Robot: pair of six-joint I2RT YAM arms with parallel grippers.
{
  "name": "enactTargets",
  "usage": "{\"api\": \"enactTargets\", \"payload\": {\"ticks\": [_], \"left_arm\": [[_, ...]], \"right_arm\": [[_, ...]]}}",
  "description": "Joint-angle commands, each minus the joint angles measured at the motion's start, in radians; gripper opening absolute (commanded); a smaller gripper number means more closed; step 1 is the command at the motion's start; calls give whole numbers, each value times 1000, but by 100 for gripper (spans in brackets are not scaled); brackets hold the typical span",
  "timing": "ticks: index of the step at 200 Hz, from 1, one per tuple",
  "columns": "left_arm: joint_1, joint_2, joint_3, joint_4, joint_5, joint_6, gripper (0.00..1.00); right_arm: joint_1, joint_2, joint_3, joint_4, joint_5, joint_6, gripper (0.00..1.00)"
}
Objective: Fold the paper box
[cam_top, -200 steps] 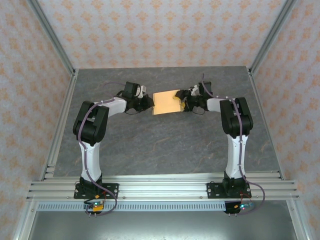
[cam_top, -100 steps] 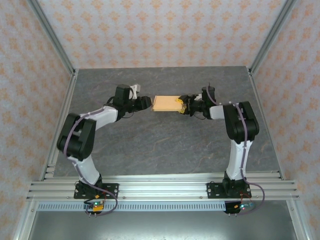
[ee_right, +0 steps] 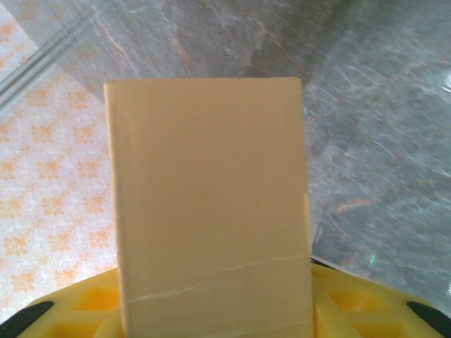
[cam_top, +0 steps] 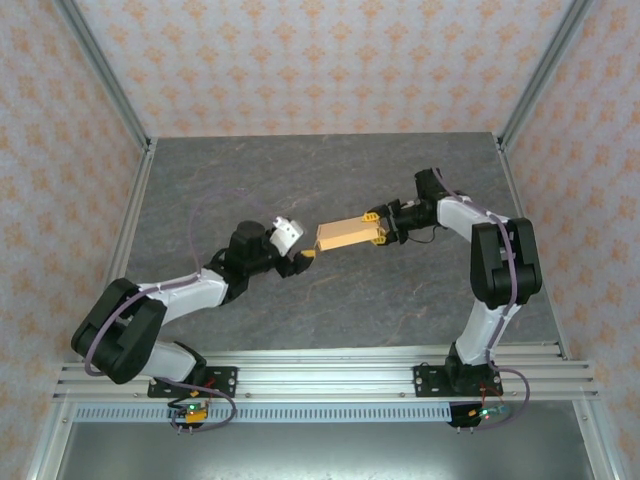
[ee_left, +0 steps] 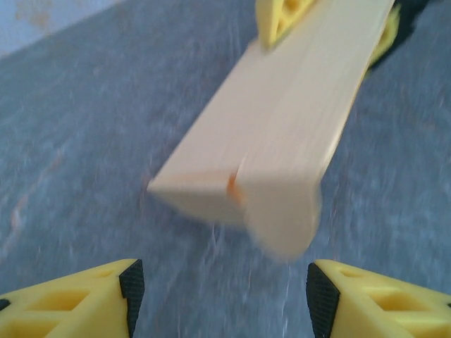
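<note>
The paper box (cam_top: 349,235) is a folded, light tan flat box held above the grey table (cam_top: 330,300). My right gripper (cam_top: 382,229) is shut on its right end. In the right wrist view the box (ee_right: 208,197) stands up between the yellow fingers (ee_right: 70,310), covering the gap. My left gripper (cam_top: 304,257) sits just off the box's left end, open and holding nothing. In the left wrist view the box (ee_left: 282,134) hangs ahead of my left gripper (ee_left: 220,296), a loose rounded flap (ee_left: 282,218) drooping at its near corner. The right gripper's fingers (ee_left: 280,17) clamp the far end.
Patterned walls with aluminium posts (cam_top: 100,70) enclose the table on three sides. A metal rail (cam_top: 320,375) carrying both arm bases runs along the near edge. Bare table lies between the arms and behind the box.
My left gripper opened, let go of the box's left end and pulled back toward the near side. The right gripper carried the box nearer and tilted it.
</note>
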Motion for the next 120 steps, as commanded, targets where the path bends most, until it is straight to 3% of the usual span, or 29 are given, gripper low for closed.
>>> {"api": "enactTargets", "payload": {"ticks": [1,44,120], "left_arm": [[-59,-21,-2,81,-76,158,65],[-189,128,-7,256,-236,221,65],[-226,223,68,285,-192,279,54]], "right_arm": [[-6,-14,7,-216,-58,-92,45],[-6,18,5,-269,-72,-138,46],[-12,68,4,-264,-79,-147,49]]}}
